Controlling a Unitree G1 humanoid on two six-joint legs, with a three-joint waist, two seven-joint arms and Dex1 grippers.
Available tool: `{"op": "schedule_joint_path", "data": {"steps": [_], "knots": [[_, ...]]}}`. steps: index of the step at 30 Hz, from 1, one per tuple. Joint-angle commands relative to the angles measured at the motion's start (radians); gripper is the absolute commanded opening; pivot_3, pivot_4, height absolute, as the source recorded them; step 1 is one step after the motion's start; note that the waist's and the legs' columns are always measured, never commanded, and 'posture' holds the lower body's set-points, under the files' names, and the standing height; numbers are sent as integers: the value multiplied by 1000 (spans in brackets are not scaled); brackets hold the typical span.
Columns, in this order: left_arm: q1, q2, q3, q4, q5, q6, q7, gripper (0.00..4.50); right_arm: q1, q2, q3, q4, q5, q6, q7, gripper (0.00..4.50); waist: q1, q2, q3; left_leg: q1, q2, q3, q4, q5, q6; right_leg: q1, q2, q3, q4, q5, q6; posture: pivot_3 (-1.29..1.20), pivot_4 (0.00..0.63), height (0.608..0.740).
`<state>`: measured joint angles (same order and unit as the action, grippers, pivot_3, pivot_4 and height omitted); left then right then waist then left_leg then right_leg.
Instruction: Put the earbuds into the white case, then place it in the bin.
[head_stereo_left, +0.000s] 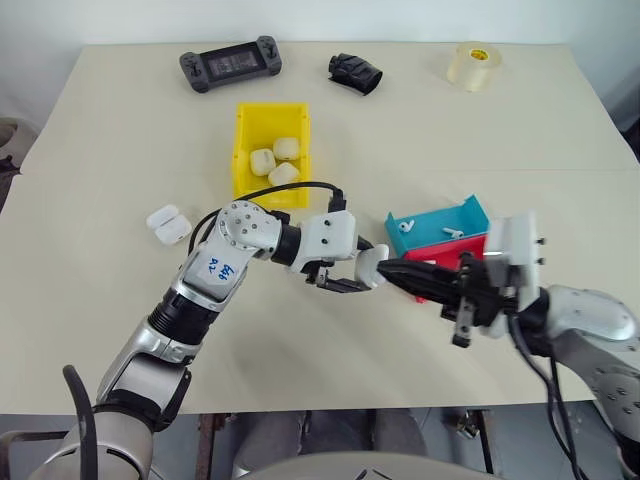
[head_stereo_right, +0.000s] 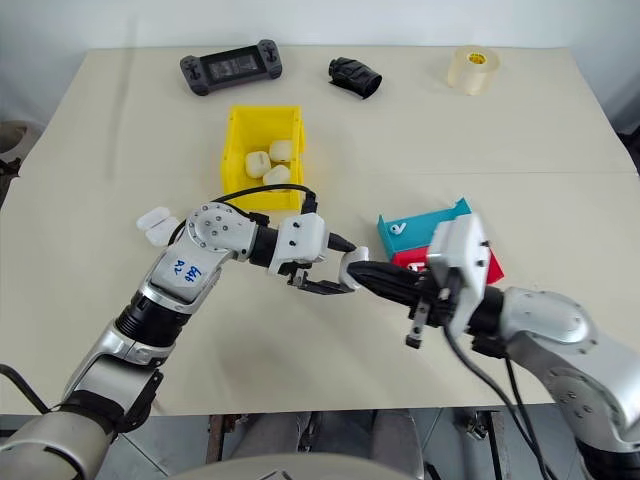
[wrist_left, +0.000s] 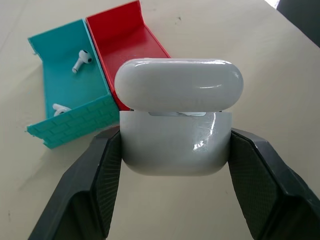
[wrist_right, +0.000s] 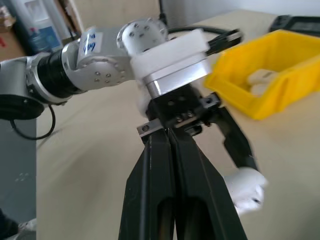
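My left gripper (head_stereo_left: 366, 270) is shut on a glossy white case (wrist_left: 175, 135), its fingers (wrist_left: 95, 175) pressing on the case's two sides. The case's lid (wrist_left: 179, 82) stands slightly ajar, and what is inside is hidden. The black fingers of my right gripper (head_stereo_left: 395, 270) are shut together, with their tips right beside the held case (wrist_right: 245, 190). Two earbuds (wrist_left: 82, 59) (wrist_left: 60, 108) lie in the teal tray (head_stereo_left: 440, 222). The yellow bin (head_stereo_left: 250, 160) stands farther back on the table with three white cases (head_stereo_left: 275, 158) in it.
A red tray (head_stereo_left: 462, 252) adjoins the teal one, partly behind my right hand. An open white case (head_stereo_left: 168, 225) lies left of my left arm. At the far edge sit a game controller (head_stereo_left: 230, 66), a black object (head_stereo_left: 355, 72) and a tape roll (head_stereo_left: 473, 65).
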<state>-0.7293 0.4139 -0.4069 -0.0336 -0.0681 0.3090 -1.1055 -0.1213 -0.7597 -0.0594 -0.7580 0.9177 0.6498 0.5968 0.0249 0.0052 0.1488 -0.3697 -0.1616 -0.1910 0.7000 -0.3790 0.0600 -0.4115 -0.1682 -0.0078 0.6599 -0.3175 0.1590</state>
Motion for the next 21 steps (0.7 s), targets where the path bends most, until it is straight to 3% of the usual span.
{"op": "schedule_joint_path", "data": {"steps": [1,6,14,18,21], "knots": [[-23,-10,3,-66,0,23,16,2795,-36,11,69,25,-91,6,-15,28,-1,0,0,0,0,0,0,0,0,0,0,0,0,0,0,0,150,740],[-26,-16,12,-87,-11,30,26,2795,-63,18,125,77,-194,5,-9,28,-2,0,0,0,0,0,0,0,0,0,0,-1,0,0,0,0,150,740],[25,-4,100,-99,-91,3,28,2795,161,-26,-117,77,-142,-75,131,28,0,0,0,0,-1,-4,0,0,0,0,0,-1,1,0,0,0,150,740],[74,-18,173,-99,-150,-8,54,2795,203,26,-190,81,-119,-129,148,28,-2,0,0,0,-1,-4,-1,0,0,0,0,-1,1,0,0,0,150,740],[120,-30,276,-99,-189,-20,134,2795,220,42,-243,93,-157,-195,168,594,-2,0,0,0,0,-3,0,0,0,0,0,-2,0,0,0,0,150,740]]}}
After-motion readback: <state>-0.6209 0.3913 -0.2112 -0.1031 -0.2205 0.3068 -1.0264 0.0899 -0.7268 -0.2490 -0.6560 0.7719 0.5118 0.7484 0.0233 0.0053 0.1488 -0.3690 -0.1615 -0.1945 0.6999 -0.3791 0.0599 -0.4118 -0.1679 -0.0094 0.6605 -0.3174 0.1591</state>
